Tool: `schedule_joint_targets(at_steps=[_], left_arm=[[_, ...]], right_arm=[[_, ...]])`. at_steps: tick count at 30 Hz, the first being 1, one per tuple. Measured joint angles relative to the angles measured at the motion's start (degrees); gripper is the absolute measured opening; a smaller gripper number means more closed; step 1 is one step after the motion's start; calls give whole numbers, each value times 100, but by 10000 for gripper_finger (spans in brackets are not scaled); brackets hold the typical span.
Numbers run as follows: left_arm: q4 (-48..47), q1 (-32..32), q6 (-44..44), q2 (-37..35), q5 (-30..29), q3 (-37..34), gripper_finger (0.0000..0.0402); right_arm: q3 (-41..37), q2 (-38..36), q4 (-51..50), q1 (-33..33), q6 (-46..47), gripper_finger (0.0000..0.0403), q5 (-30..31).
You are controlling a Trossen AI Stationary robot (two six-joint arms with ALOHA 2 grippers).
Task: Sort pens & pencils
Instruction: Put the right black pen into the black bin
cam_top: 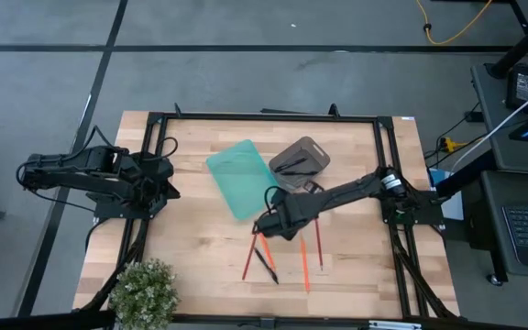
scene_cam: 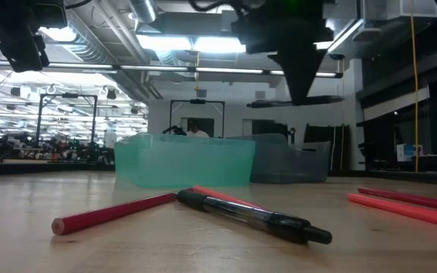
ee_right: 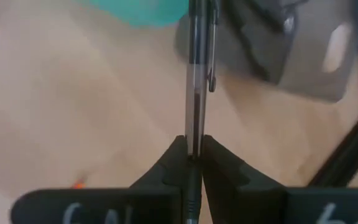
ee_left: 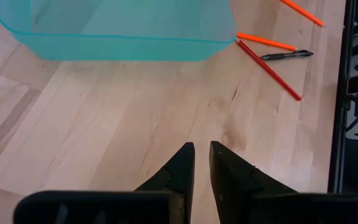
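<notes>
Wooden tabletop [cam_top: 200, 247], frame centre: right end effector [ee_right: 193, 155] grips a pen [ee_right: 197, 74] — best carried level to the grey bin [cam_top: 301, 158]; left end effector [ee_left: 201, 163] waits nearly closed.

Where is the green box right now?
The green box sits mid-table in the high view, touching the grey box on its right, just behind the right gripper holding a pen.

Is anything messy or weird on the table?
Nothing is broken or spilled. One pen lies crossed with an orange pencil on the wood, unsorted, and three more pencils lie loose nearby. The teal bin sits askew beside the grey bin. The right gripper holds a pen; the left gripper waits.
</notes>
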Motion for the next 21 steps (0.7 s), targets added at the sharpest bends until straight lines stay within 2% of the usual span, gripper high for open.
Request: schedule_joint_targets(at_steps=[13,21], left_arm=[[-7,0,-4,0,4,0,43],[-331,1,-9,-1,4,2,43]], right_arm=[[-1,0,-4,-791,-1804,37,1024],[-35,-75,7,-996,-2673,37,1339]])
